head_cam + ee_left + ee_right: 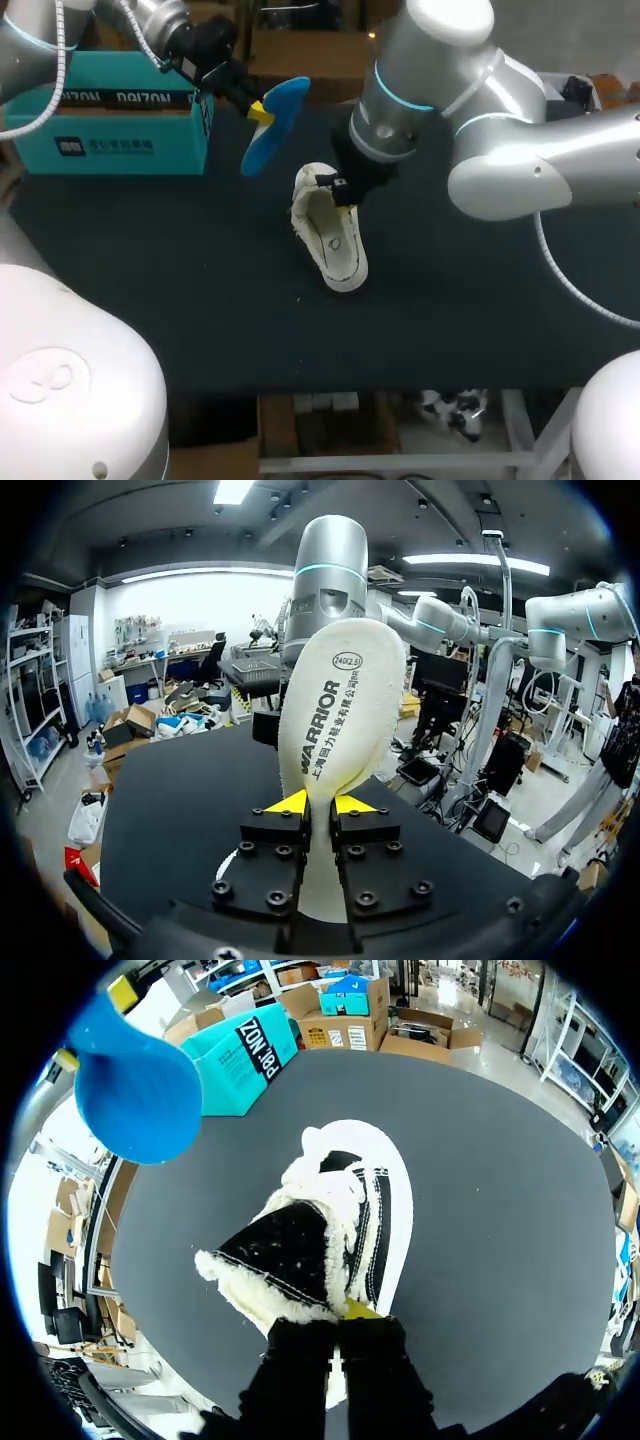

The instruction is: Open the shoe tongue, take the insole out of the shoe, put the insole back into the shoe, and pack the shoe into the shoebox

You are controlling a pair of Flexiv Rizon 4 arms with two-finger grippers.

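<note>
The insole (pixel 278 120), judged light and bendy, is pinched at its middle by the left gripper (pixel 258 110) at upper centre; the soft tongue (pixel 285 1260) is clamped by the right gripper (pixel 343 188).

White fleecy shoe (pixel 330 240) is laid on the tabletop (pixel 150 280), black tongue (pixel 285 1255) pinched by the right pincer (pixel 347 1312). Insole (pixel 275 125), blue below and cream on top, is held aloft by the left pincer (pixel 318 802). Teal shoebox (pixel 110 130) is parked far left.

Robotics lab bench indicated. Two silver jointed arms, left arm (pixel 35 40) and right arm (pixel 520 150), are stationed at one table (pixel 150 300) covered in dark matting. White cabling (pixel 560 270) is looped along them. A teal shoebox (pixel 110 135) is set at the table's far left corner.
</note>
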